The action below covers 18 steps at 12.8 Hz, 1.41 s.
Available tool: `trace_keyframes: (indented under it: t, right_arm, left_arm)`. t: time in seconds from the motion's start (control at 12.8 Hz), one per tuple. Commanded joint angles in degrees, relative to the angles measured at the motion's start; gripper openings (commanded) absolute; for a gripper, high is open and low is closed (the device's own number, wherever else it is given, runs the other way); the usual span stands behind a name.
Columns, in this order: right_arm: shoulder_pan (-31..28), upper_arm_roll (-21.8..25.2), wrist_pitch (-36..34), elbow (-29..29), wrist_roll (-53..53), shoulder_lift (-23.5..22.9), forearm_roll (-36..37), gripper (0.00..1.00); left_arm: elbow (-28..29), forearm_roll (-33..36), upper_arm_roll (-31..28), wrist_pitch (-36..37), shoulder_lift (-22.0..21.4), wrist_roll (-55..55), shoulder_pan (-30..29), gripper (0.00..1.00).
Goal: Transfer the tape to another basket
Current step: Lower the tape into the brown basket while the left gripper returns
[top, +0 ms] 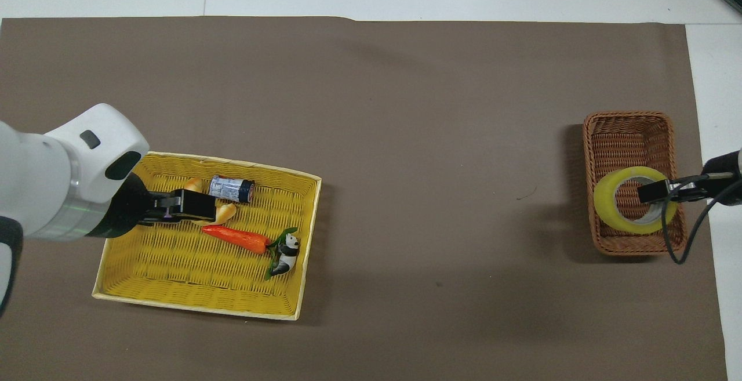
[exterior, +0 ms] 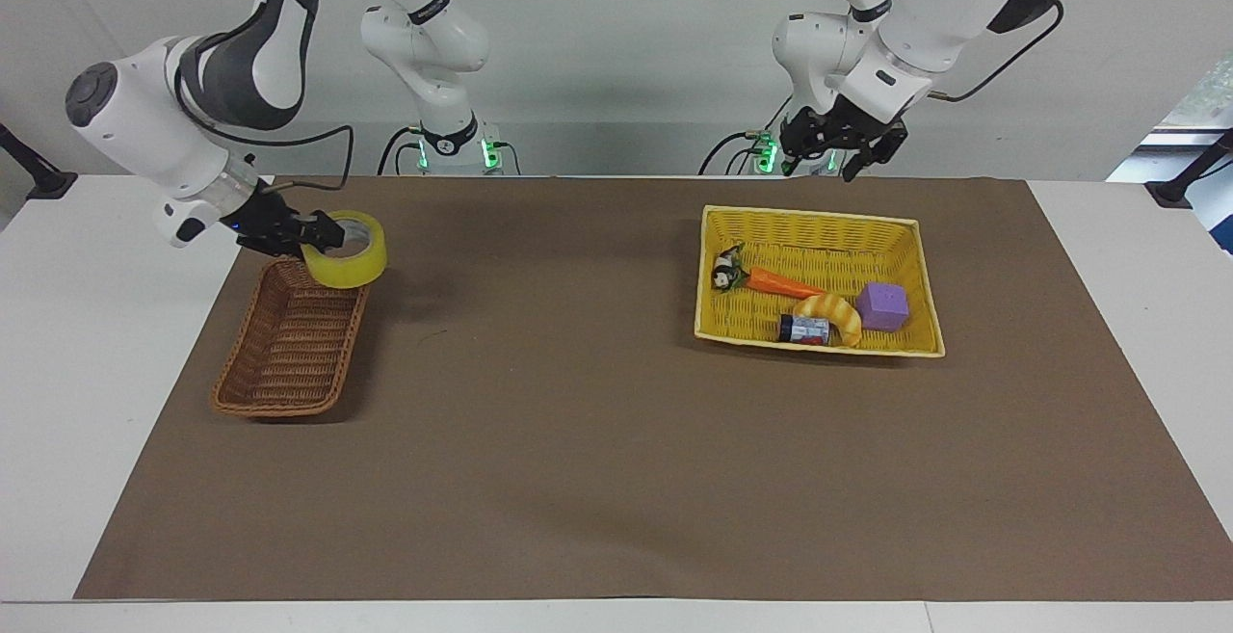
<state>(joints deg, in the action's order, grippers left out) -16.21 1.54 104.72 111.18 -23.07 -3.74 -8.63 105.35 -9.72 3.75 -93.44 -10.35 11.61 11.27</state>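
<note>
1. My right tool pinches the wide roll of translucent yellow packing tape through its wall, one finger inside the pale core and one outside.
2. The tape hangs over the end of the narrow brown wicker basket nearest the robots. In the facing view the roll's bottom sits about level with the rim; I cannot tell whether it touches the weave.
3. From overhead the tape lies wholly within the basket's outline, over the half nearer the robots.
4. My left tool is drawing back in the air over the wide bright yellow woven basket. Its fingers look spread and hold nothing.
5. That yellow basket holds an orange toy carrot, a small panda figure, a croissant-shaped toy, a small battery-like cylinder and a purple cube. No tape among them.
6. Progress, my estimate: pick-up and carry across the counter are done. Left to do: lower a little, spread the right tool, let the roll settle, lift clear.
7. Watch point: a roll released tilted may roll toward the low rim.
</note>
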Motion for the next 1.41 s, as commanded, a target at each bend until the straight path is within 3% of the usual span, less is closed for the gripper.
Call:
trace_keyframes:
  t: [0.0, 0.23, 0.47, 0.78, 1.17, 1.33]
  right_arm:
    - [-2.58, -1.01, 1.81, 0.0, -3.89, -1.79, 2.65, 0.0]
    - [-3.21, -1.01, 2.95, -0.09, -5.14, -2.59, 2.65, 0.0]
    - [-2.42, -1.01, 6.54, -0.53, -4.79, -3.38, 2.74, 0.0]
    - [-1.28, -1.1, 10.93, -0.7, -4.17, -5.83, 2.56, 0.0]
    - [-2.07, -1.01, 12.18, -0.71, -5.75, -6.99, 2.56, 0.0]
    - [-2.77, -1.01, 12.0, -0.71, -6.19, -6.99, 2.74, 0.0]
  left_arm:
    - [-1.29, 4.79, 0.56, 2.03, 0.42, -5.18, -4.4, 1.0]
    - [-4.53, 6.98, 0.38, 6.41, 1.9, -5.71, -8.45, 1.0]
    - [-8.84, 7.35, 0.12, 9.67, 4.45, -13.96, -13.2, 1.0]
    - [-9.72, 8.84, 0.12, 9.77, 4.72, -15.48, -13.21, 1.0]
    - [-15.87, 9.11, 0.2, 14.43, 7.53, -15.47, -13.47, 1.0]
    - [-14.05, 9.46, 0.29, 13.64, 6.66, -14.34, -13.38, 1.0]
